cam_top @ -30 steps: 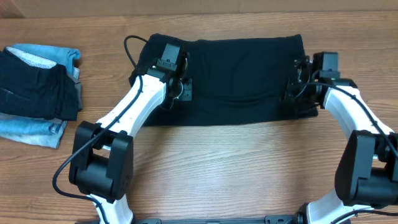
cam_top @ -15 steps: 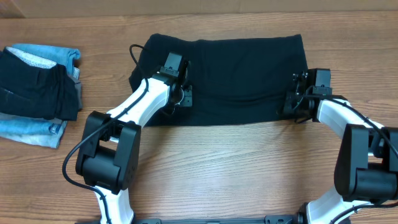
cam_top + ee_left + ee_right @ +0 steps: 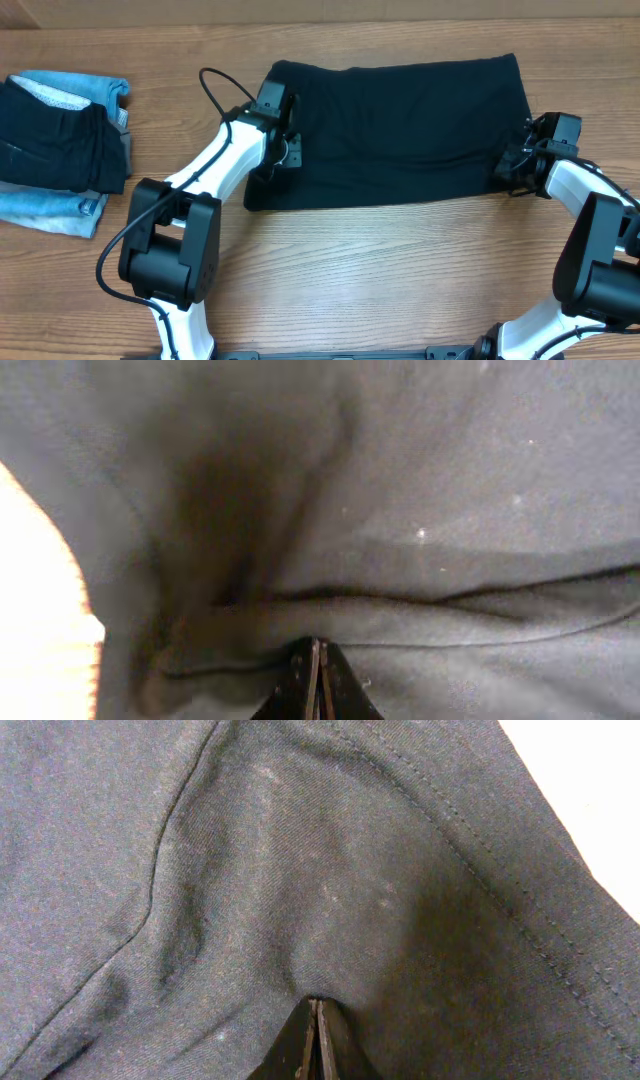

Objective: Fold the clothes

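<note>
The clothes, a black T-shirt, lie folded into a wide band across the back of the wooden table. My left gripper sits on the shirt's left end, jaws shut with no fabric pinched at the tips. At the lower right corner of the shirt my right gripper is likewise shut, with the cloth gathered at its tips beside a stitched hem. The neck tag is not visible.
A pile of light-blue denim and a dark folded garment rests at the far left of the table. Bare wood shows at the shirt's edge in the left wrist view and the right wrist view.
The right gripper has moved to the right, and the black shirt has slid right with it. Its left end now lies further from the denim pile.
</note>
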{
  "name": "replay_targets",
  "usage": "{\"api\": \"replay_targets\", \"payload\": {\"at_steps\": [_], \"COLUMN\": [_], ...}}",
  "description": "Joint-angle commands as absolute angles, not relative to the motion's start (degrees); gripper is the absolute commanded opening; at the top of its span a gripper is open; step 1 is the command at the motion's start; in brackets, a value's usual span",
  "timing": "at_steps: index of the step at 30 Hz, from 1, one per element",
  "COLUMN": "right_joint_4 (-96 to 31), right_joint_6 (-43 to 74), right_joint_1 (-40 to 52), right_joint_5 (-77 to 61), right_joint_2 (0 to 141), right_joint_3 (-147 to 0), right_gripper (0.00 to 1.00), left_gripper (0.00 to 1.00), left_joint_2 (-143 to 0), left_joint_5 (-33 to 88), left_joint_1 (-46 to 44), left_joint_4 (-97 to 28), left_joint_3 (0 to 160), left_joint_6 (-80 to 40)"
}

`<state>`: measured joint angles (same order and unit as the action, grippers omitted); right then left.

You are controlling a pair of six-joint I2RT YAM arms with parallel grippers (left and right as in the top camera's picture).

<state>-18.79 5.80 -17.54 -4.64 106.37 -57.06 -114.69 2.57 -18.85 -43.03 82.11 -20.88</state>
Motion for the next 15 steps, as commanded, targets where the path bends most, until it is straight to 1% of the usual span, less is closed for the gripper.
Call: {"api": "replay_targets", "payload": {"at_steps": [1,4,6,8,11,12,15], "right_joint_4": [-20.0,-19.9,-19.6,-19.8,-20.3,-20.6,-21.3], "right_joint_6": [6.2,6.2,6.2,6.2,6.2,6.2,6.2], "right_joint_1": [-17.7,-17.7,-17.7,-17.7,-17.7,-17.7,-17.7], "right_joint_5": [-3.2,-4.4,-5.3,-5.3,-6.7,-7.2,-11.3], "right_joint_2": [110.1,110.1,110.1,110.1,110.1,110.1,110.1], "right_joint_3": [-55.1,-55.1,-55.1,-55.1,-55.1,-55.1,-55.1], "right_gripper": [0.04,0.04,0.04,0.04,0.04,0.04,0.04], "left_gripper": [0.04,0.04,0.05,0.06,0.06,0.06,0.06], "left_joint_2": [-113.8,-114.0,-114.0,-114.0,-114.1,-114.1,-114.1], "left_joint_5": [-3.0,1.0,5.5,5.8,5.5,5.3,-0.7], "left_joint_1": [-18.6,-18.7,-18.7,-18.7,-17.7,-17.2,-14.8], "left_joint_4": [-49.3,-57.1,-59.1,-56.8,-49.3,-48.5,-47.3], "left_joint_3": [92.1,92.7,89.5,84.9,77.7,76.8,75.0], "left_joint_6": [-20.2,-22.3,-22.3,-22.3,-22.4,-22.4,-22.3]}}
